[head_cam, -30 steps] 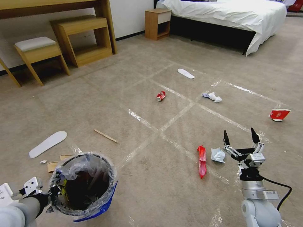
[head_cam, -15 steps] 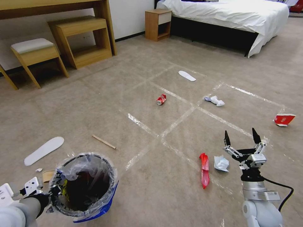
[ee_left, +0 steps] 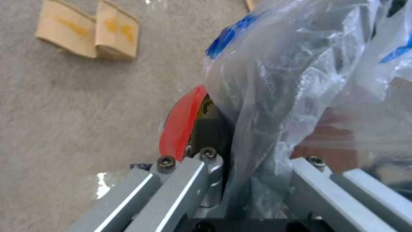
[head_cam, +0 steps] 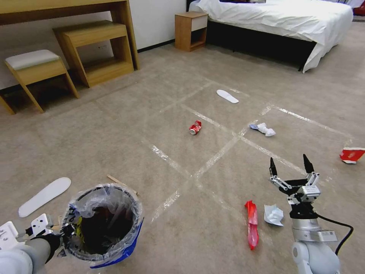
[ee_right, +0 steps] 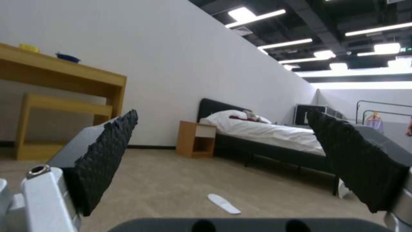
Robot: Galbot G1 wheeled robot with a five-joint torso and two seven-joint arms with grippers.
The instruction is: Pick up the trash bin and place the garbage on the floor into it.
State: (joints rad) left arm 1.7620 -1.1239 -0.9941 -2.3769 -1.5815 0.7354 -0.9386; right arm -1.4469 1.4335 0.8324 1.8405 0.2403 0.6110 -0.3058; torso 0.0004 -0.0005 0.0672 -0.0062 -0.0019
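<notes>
My left gripper [head_cam: 62, 233] is shut on the rim of the trash bin [head_cam: 102, 224], held low at the left with its clear bag crinkled over the rim. The left wrist view shows its fingers [ee_left: 201, 129] clamping the red rim and bag [ee_left: 300, 80]. Near them, brown cardboard scraps [ee_left: 88, 38] lie on the floor [head_cam: 152, 114]. My right gripper [head_cam: 290, 163] hangs open and empty above a red wrapper [head_cam: 251, 224] and crumpled white paper [head_cam: 273, 215]. Farther off lie a crushed can [head_cam: 195, 127], more paper [head_cam: 263, 128], a carton [head_cam: 351, 155], two insoles [head_cam: 227, 96] [head_cam: 45, 196] and a stick [head_cam: 114, 179].
A wooden desk [head_cam: 68, 9], a stool [head_cam: 34, 66] and a low shelf [head_cam: 95, 45] stand at the back left. A nightstand [head_cam: 190, 28] and a bed [head_cam: 273, 19] stand at the back right. Open carpet with tape strips [head_cam: 216, 156] lies between.
The whole head view has shifted: the litter slides nearer and outward, so the camera has moved forward. The bin now hides part of the stick. Both grippers keep their pose.
</notes>
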